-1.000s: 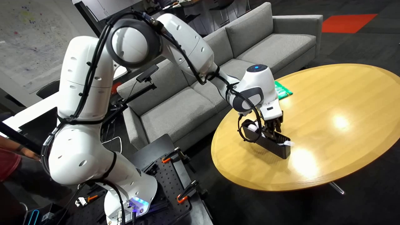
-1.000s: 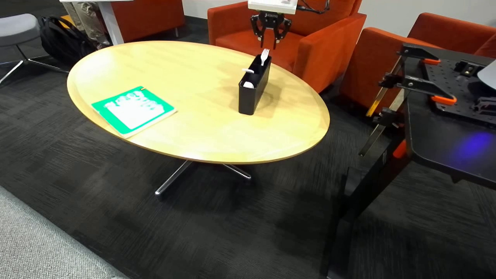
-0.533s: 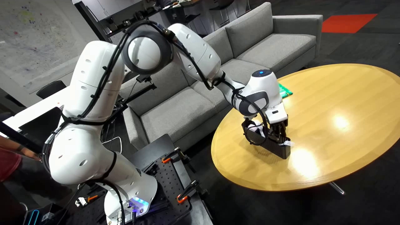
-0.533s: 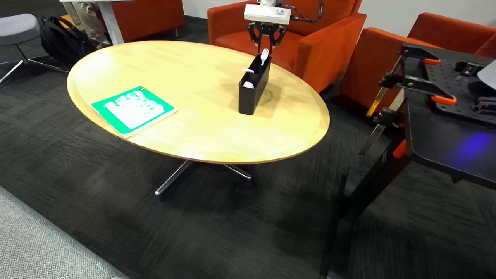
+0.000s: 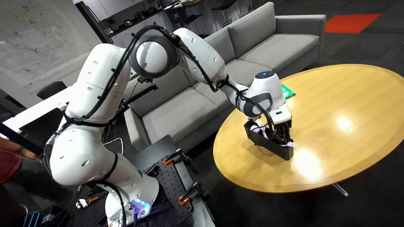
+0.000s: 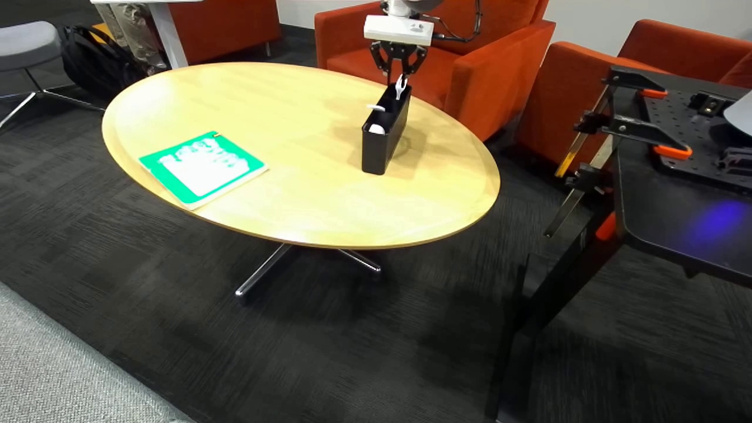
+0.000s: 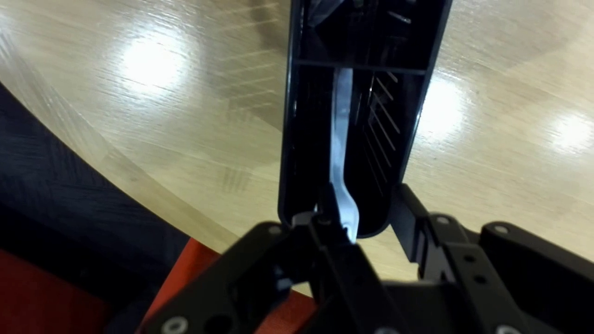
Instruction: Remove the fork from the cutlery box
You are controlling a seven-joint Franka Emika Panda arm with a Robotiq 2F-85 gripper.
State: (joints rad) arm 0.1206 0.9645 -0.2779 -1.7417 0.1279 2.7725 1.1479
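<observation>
The cutlery box (image 6: pixel 382 150) is black and narrow and stands on the round wooden table; it also shows in an exterior view (image 5: pixel 279 152) and the wrist view (image 7: pixel 287 139). The white fork (image 6: pixel 400 91) stands tilted in its end compartment, tines up past the rim. In the wrist view the fork (image 7: pixel 341 125) runs up to one finger, which partly covers its head. My gripper (image 7: pixel 365 199) is open, with the fork close by that finger and a gap to the opposite finger. In both exterior views the gripper (image 6: pixel 396 79) is low at the box's fork end (image 5: pixel 282 137).
Other white cutlery (image 6: pixel 377 128) sits in the box's remaining compartments. A green-and-white packet (image 6: pixel 202 164) lies on the table (image 6: pixel 282 111). An orange armchair (image 6: pixel 435 76) stands behind the box, and a grey sofa (image 5: pixel 189 107) stands beside the table.
My gripper has come down to the fork's head and shifted slightly left in an exterior view, most of it in the first half second. The box and fork have stayed in place.
</observation>
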